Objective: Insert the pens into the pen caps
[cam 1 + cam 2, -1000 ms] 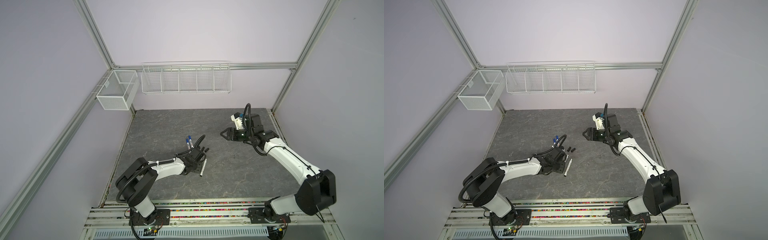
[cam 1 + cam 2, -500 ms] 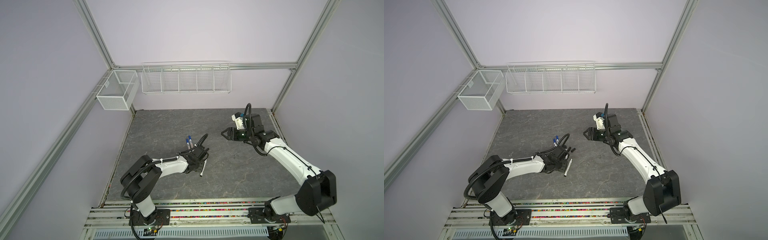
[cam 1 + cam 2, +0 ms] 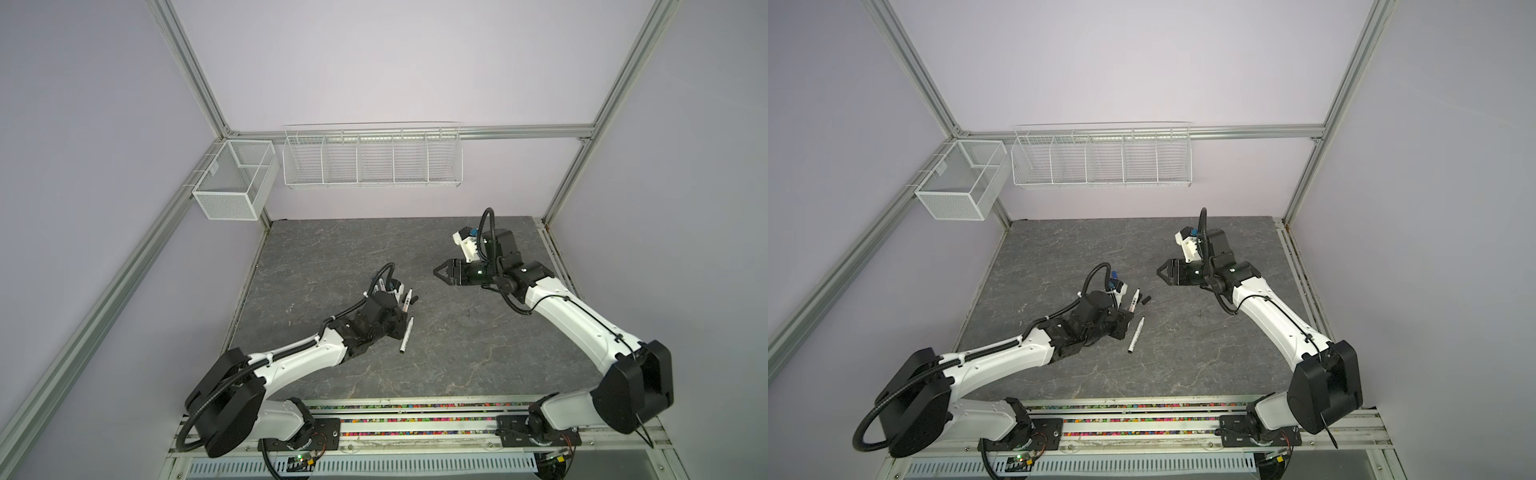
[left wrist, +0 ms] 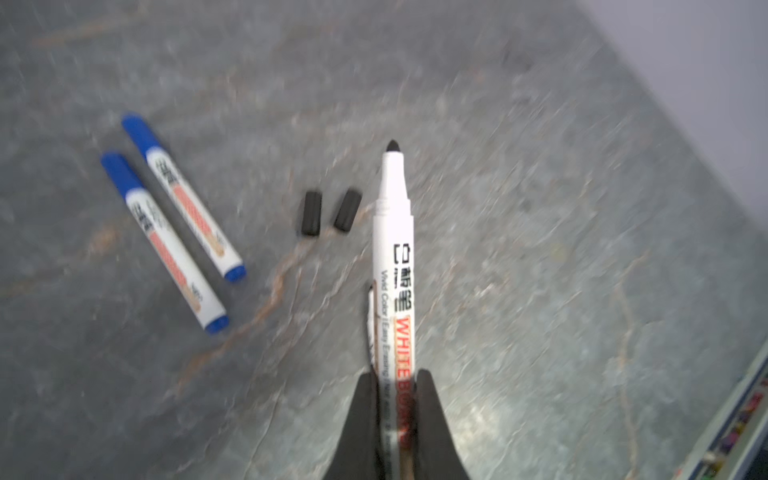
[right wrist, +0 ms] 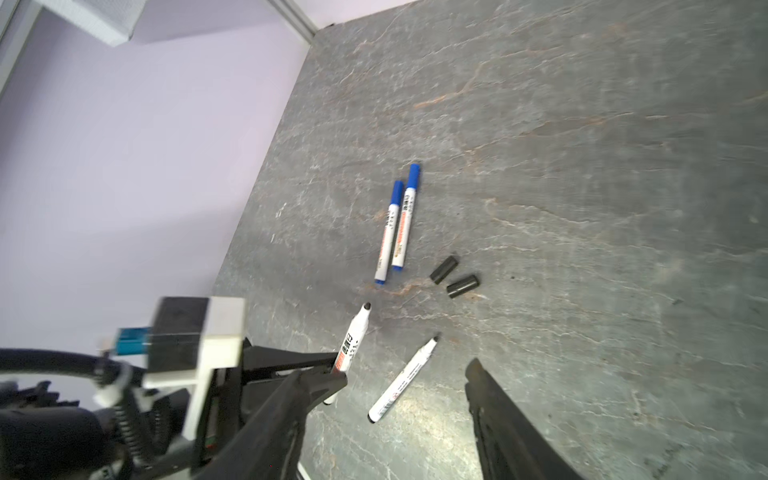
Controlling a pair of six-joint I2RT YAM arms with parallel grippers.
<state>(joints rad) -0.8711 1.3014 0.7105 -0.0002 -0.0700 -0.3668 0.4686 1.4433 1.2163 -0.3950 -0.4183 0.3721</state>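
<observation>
The left gripper [image 4: 395, 374] is clamped on the barrel of an uncapped black whiteboard marker [image 4: 392, 249]. Its long axis runs straight out from the jaws, with the felt tip pointing away from the arm, just beside two loose black caps [image 4: 311, 212] that lie side by side on the grey table [image 4: 540, 208]. A second uncapped black marker [image 5: 403, 380] lies flat nearby, its tip pointing roughly the same way. Beyond the caps, two blue markers [image 5: 386, 232] lie roughly parallel with a narrow gap between them, each wearing its blue cap [image 5: 413, 174]. That makes four pens. The right gripper [image 3: 441, 272] hovers well apart, its jaws spread and holding nothing.
</observation>
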